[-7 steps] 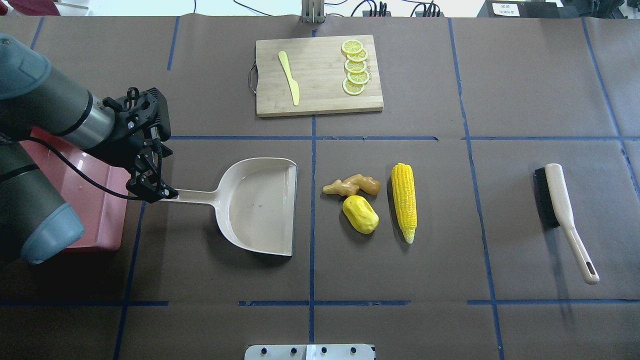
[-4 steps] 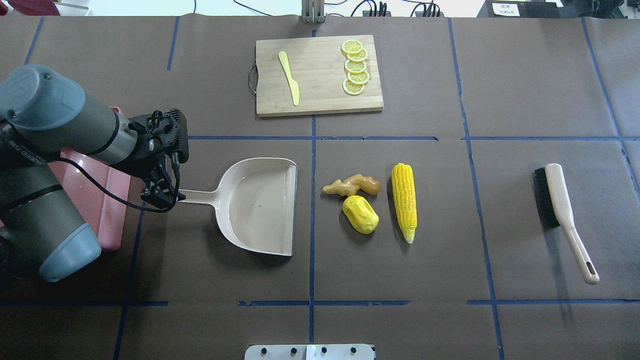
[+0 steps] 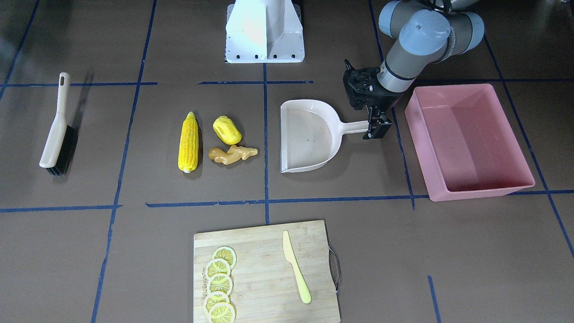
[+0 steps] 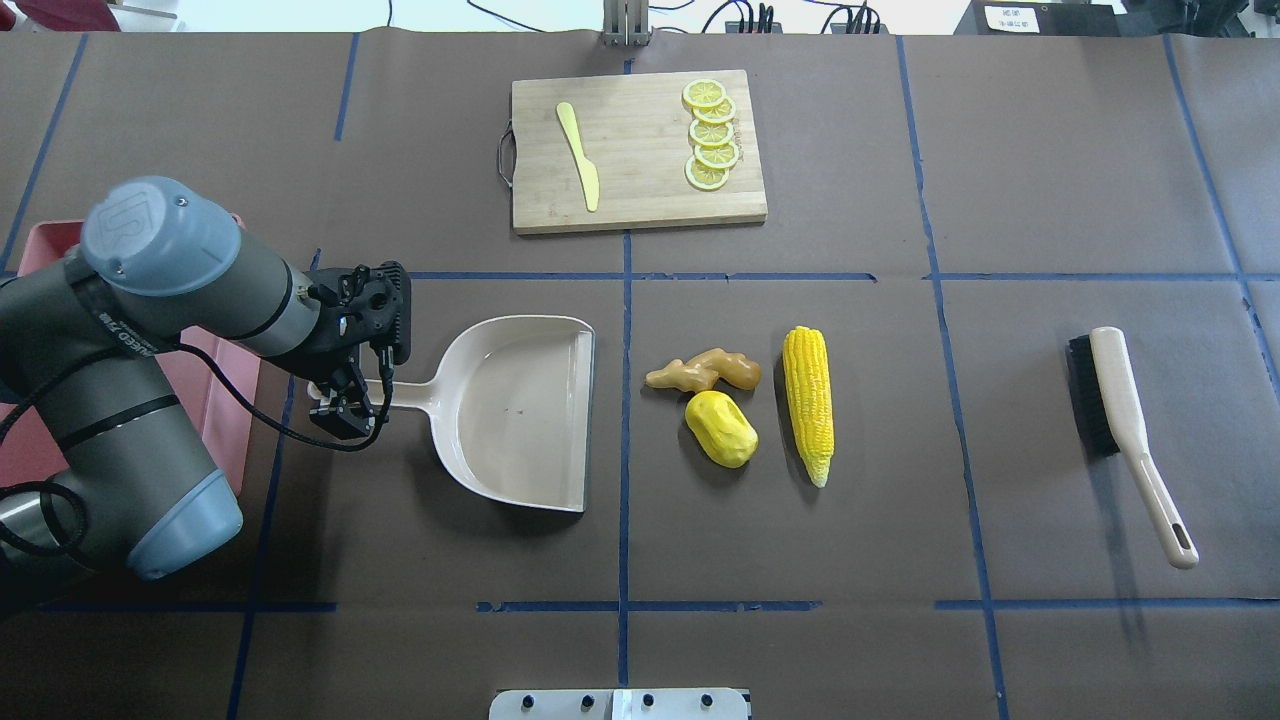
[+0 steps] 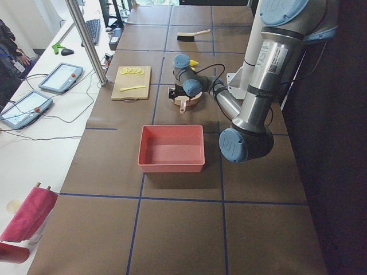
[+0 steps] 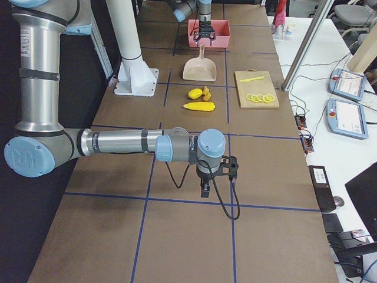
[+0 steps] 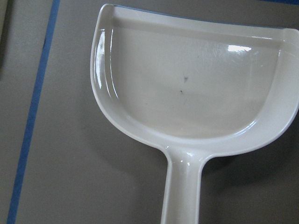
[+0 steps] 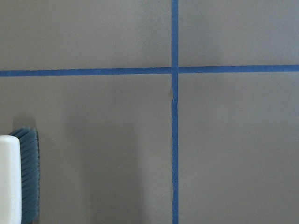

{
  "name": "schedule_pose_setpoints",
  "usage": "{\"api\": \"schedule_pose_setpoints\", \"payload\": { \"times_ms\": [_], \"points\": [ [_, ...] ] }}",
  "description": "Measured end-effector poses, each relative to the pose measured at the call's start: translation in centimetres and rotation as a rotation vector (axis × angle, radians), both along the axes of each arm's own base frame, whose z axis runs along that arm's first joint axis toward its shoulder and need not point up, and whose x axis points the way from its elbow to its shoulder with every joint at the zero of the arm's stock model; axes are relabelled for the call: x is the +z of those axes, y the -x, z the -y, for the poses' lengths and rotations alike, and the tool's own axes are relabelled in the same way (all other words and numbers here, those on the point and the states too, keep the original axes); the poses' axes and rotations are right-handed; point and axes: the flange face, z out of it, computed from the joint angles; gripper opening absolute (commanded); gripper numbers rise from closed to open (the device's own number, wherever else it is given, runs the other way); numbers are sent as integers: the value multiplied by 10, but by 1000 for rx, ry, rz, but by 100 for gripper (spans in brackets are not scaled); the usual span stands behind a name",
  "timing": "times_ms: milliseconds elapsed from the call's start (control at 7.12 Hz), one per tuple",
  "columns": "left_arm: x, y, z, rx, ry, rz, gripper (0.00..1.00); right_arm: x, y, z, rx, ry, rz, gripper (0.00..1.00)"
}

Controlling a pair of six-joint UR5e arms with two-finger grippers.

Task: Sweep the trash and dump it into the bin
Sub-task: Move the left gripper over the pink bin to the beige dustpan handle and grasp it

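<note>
Corn cob [image 4: 808, 403] lies tip toward robot base [image 3: 264, 36].

Slim pickings for reading here. On the left arm [image 4: 110, 420], well left of the board [image 4: 640, 190], the blue cap [image 4: 150, 222] carries an embossed UR mark. Just under that cap a strip [image 4: 125, 335] of white letters wraps the grey tube, too slanted and small to make out. From the right end, the right arm [image 6: 118, 142], well to the near side of the board, shows UR on its own blue cap too. On the board itself, a tiny line of marks sits beside the slices [image 3: 218, 287], and it can't be read. A white card [image 4: 1010, 18] far right of the board has dark print, blurred.
</note>
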Motion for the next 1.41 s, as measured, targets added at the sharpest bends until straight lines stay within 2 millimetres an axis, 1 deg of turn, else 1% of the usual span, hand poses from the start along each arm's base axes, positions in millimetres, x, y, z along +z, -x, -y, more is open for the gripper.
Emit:
{"api": "schedule_pose_setpoints", "payload": {
  "times_ms": [281,703,843,1124,1265,1405],
  "points": [
    [4,-13,-5,28,-3,8,99,-6,0,0,0,-11,0,100],
    [19,-26,-2,69,-14,35,97,-8,4,1,-7,-16,1,100],
    [24,-28,-2,75,-11,44,86,-9,7,1,-14,-17,1,100],
    [32,-32,-2,79,0,59,71,-10,11,3,-23,-20,1,100],
    [36,-33,-1,79,5,67,59,-12,12,4,-25,-24,1,100],
    [39,-33,0,78,7,73,43,-13,13,6,-26,-26,1,100]
  ]
}}
